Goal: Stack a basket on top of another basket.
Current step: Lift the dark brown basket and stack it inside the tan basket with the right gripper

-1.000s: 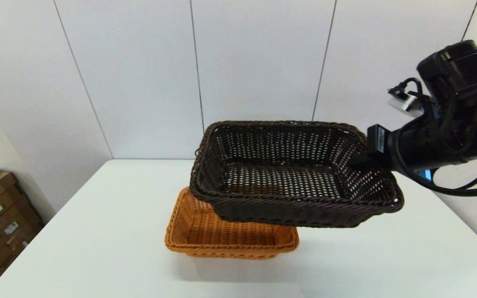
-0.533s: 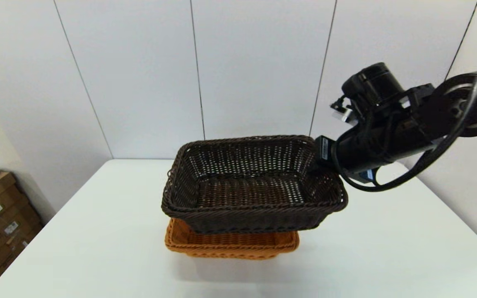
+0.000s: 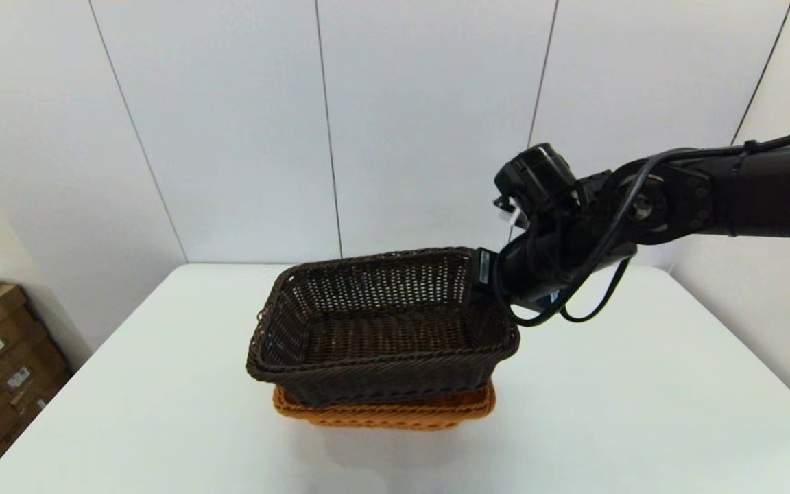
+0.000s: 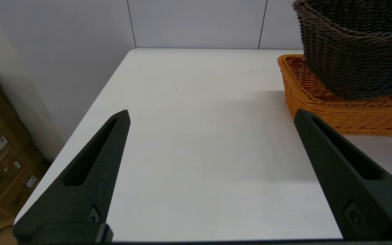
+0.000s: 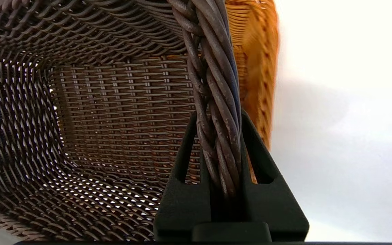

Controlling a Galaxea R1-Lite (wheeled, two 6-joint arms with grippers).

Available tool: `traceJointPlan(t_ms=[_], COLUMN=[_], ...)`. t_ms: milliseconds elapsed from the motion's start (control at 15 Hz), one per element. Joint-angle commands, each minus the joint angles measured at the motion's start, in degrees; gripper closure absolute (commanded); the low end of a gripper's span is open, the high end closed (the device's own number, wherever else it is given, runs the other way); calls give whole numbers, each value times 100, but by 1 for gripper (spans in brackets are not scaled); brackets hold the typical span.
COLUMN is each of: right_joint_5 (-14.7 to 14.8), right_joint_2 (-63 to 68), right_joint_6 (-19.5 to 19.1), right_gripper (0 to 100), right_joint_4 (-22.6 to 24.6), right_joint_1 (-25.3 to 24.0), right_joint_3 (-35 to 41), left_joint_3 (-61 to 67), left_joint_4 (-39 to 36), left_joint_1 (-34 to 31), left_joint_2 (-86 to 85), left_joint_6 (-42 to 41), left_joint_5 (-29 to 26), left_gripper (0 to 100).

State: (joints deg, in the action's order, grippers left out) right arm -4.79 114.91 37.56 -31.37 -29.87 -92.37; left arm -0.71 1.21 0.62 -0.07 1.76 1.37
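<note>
Gripping dark basket (image 3: 374, 329) rim: right claw (image 3: 487, 271)

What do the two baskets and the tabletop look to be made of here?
Dark brown basket: woven wicker or a synthetic rattan look-alike, with twisted strands in the rolled rim and openwork sides; slight sheen, so possibly plastic. The right gripper is shut on that rim.
Orange-tan basket: the same kind of weave, tighter, with a braided rim.
Table: smooth matte white surface, probably laminate; I cannot tell for sure.
</note>
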Motion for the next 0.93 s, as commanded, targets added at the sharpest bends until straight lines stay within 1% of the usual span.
traceJointPlan(t_ms=[67,400,600,867,933], right_joint_5=[4,22,22,40,84], right_joint_2=[199,313,330,392,392], right_joint_6=[50,155,173,173,173], right_gripper=[100,100,100,100,100], right_joint_4=[-19,-1,201,227,227], right_joint_1=[-19,-19,-19,-10,-10], right_joint_3=[-88,-88,-88,-88,-88], left_joint_3=[0,0,0,0,0], left_joint_4=[2,2,2,2,2], left_joint_1=[-9,-1,-1,-1,-1], left_joint_2=[-1,-1,-1,-1,-1], left_joint_6=[0,0,0,0,0], left_joint_5=[4,4,4,4,4], left_gripper=[0,0,0,0,0])
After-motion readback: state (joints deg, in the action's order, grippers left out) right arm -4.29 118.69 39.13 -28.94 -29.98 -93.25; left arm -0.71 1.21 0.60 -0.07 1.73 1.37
